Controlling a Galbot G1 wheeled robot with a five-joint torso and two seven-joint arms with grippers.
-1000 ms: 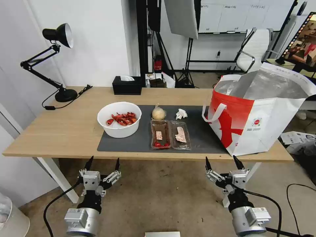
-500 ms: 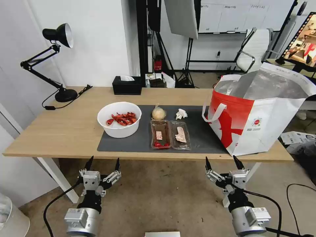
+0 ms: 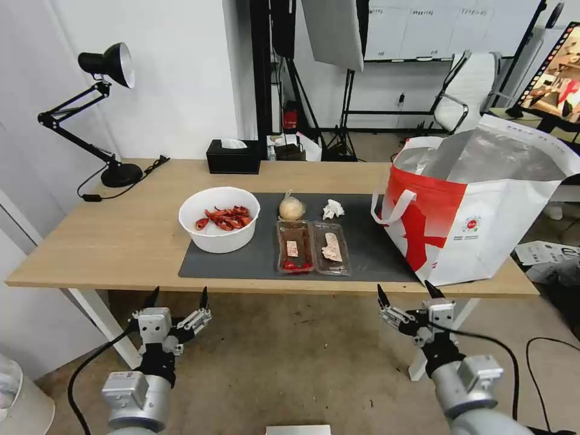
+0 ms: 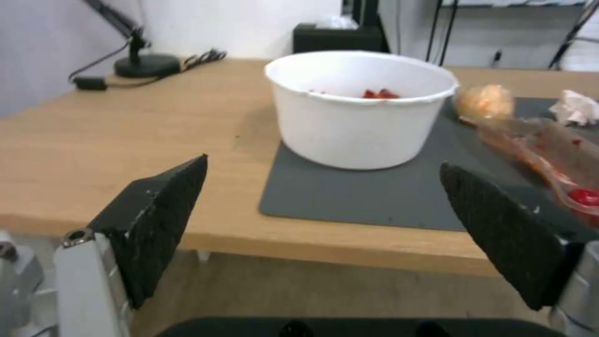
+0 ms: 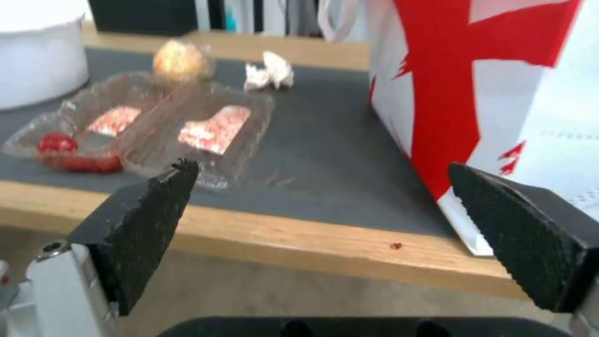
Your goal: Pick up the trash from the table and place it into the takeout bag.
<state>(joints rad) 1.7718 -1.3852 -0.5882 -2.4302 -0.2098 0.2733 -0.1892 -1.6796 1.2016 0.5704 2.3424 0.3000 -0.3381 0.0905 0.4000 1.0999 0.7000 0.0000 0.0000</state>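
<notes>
While both grippers hung empty and wide open just in front of the table's (image 3: 121, 241) near edge, the right gripper (image 3: 406, 296) sat nearer the plastic tray (image 3: 313, 246), lengthwise ahead-left beside the takeout bag (image 3: 483, 205).

We find no legible text — the takeout bag (image 3: 477, 205) carries a small round logo (image 3: 470, 224) with lines beneath it, unreadable.
</notes>
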